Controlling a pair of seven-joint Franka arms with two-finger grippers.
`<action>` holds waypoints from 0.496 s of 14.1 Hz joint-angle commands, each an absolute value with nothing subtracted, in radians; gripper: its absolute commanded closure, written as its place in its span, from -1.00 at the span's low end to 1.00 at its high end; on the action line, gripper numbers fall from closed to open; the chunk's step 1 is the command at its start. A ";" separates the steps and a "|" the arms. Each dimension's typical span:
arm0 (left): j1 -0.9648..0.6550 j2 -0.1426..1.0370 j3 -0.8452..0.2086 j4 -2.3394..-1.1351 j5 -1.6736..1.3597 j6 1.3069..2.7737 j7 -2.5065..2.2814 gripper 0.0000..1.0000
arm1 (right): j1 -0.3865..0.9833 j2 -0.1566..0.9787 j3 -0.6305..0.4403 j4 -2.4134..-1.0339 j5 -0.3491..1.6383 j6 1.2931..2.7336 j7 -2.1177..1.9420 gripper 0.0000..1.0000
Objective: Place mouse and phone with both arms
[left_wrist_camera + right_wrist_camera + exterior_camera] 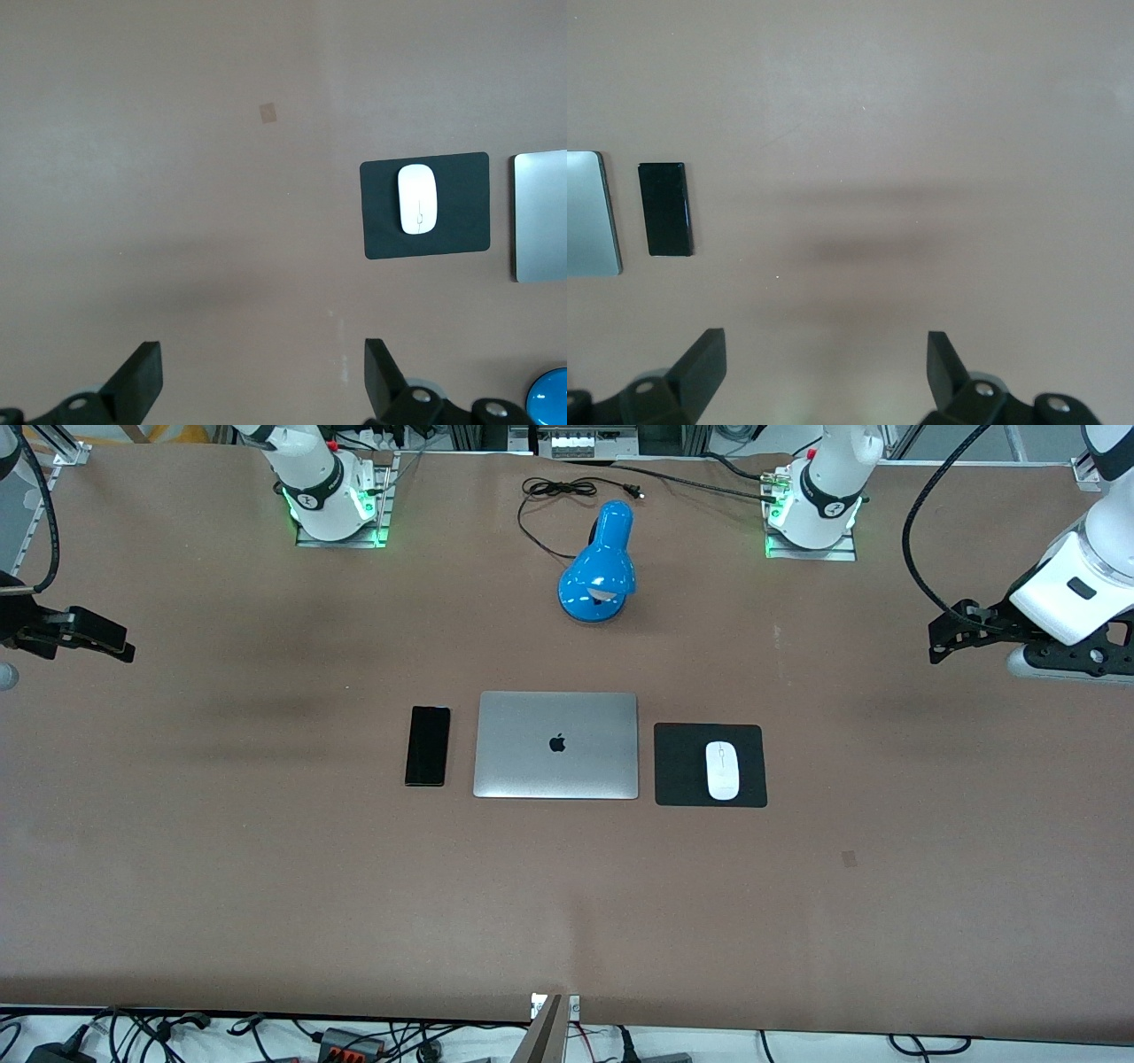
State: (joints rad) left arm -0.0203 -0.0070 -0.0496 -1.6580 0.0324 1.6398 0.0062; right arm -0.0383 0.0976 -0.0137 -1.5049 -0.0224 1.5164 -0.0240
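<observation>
On the table: a closed silver laptop (555, 745) sits mid-table, with a blue desk lamp (599, 565) farther from the front camera, near the arm bases.
Mouse: the white mouse (722, 770) lies flat on the black mouse pad (682, 766), just beside the laptop toward the left arm's end of the table.
Phone: the black phone (428, 745) lies flat on the bare table (266, 868), just beside the laptop toward the right arm's end, lined up with the laptop's edge.
Left gripper: the left gripper (262, 376) hangs over bare table at its own end, well apart from the mouse, fingers spread wide and holding nothing.
Right gripper: the right gripper (826, 365) hangs over bare table at its own end, well apart from the phone, fingers likewise wide and empty.
Progress: judging by the tidy layout and both arms pulled clear, the placing looks finished; I see nothing left but to stop.
</observation>
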 commanded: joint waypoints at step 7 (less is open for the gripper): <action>-0.008 -0.003 -0.054 -1.661 0.009 1.648 0.029 -1.00 | -0.060 0.109 0.005 -1.483 -0.034 1.511 -0.031 -1.00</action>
State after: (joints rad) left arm -0.0199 -0.0019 -0.0496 -1.6612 0.0324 1.6399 0.0064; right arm -0.0409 0.0992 -0.0137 -1.5048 -0.0224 1.5164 -0.0240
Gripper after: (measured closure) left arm 0.000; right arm 0.000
